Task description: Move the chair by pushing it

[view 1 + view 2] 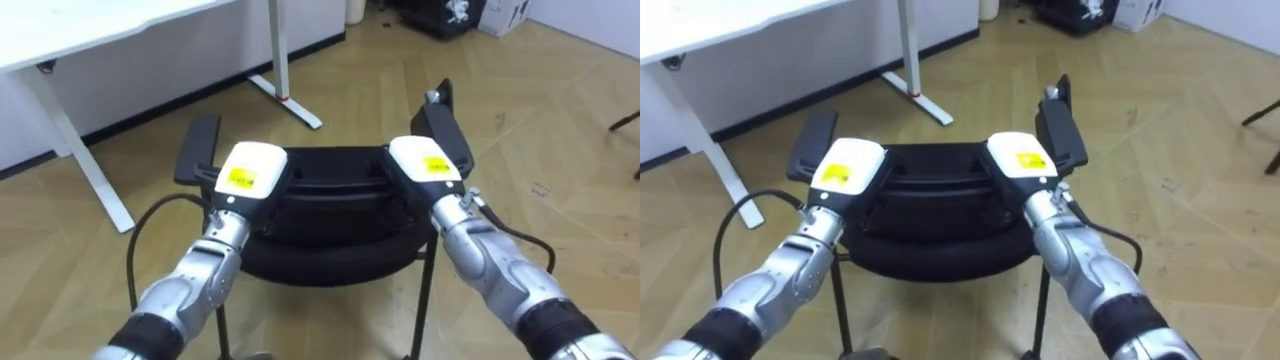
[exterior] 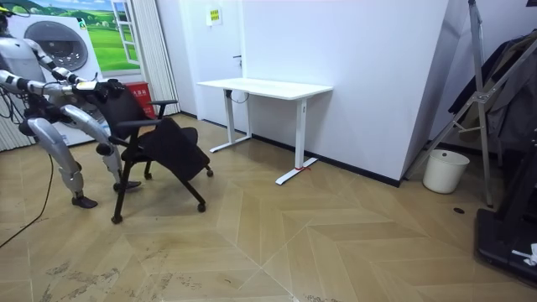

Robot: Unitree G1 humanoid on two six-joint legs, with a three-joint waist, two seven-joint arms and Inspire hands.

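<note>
- the left hand and the right hand sit on the top edge of the backrest of the chair, one near each end; their fingers are hidden over the far side, so i cannot tell the grip.
- the chair stands just before the robot, armrests pointing away.
- open wooden floor lies ahead and to the right.
- the white desk stands ahead-left by the wall, its foot near the chair.

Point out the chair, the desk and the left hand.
chair [image 1: 330, 180], left eye view, top of backrest
desk [image 2: 268, 86], room view, tabletop
left hand [image 1: 250, 168], left eye view, back of hand
</note>
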